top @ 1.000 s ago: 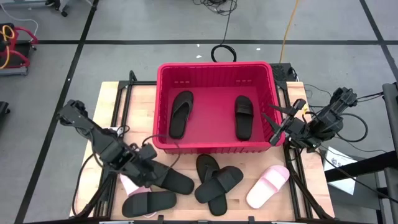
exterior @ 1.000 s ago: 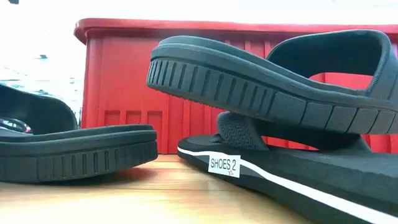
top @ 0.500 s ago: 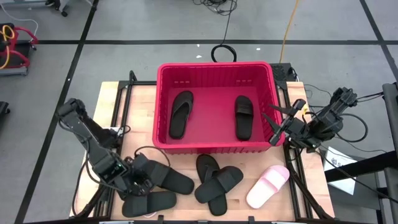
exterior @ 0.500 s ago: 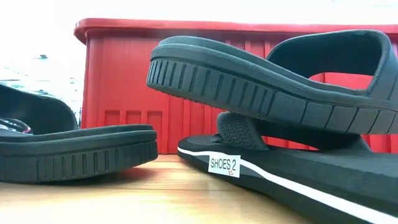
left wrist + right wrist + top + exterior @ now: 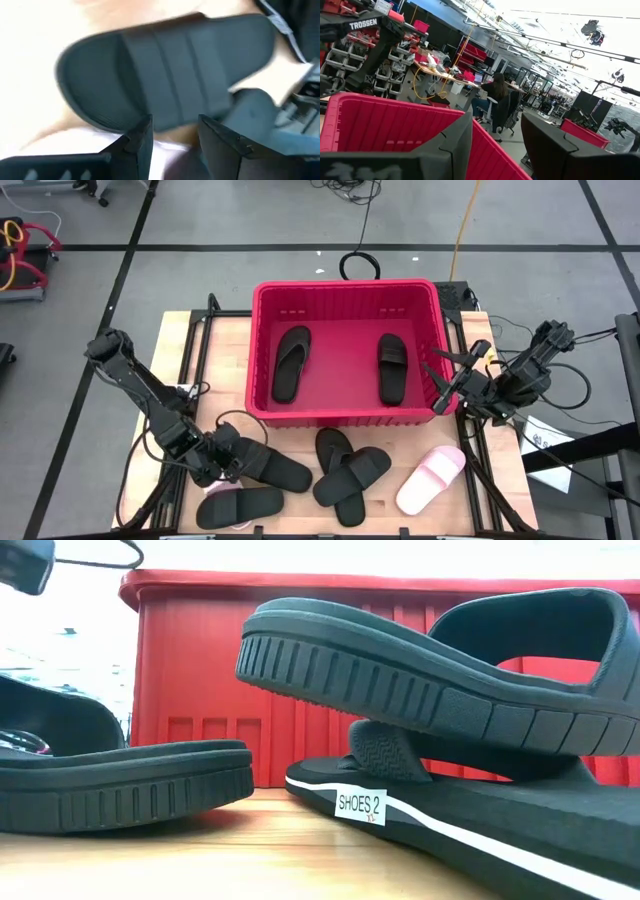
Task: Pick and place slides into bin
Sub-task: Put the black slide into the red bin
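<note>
Left pincer (image 5: 228, 463) hung spread, empty, over a black slide (image 5: 272, 468) on the worktop (image 5: 225, 360) near the front. Right pincer (image 5: 447, 379) waited spread beside the bin (image 5: 345, 292); two black slides (image 5: 289, 363) lay inside.

Dark jointed arms (image 5: 140, 385), looped black cables.

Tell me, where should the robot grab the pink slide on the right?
Probably by the wide strap of the pink slide, coming straight down from above. It lies flat and alone on the table, strap arching up, so one finger could slip under it.
</note>
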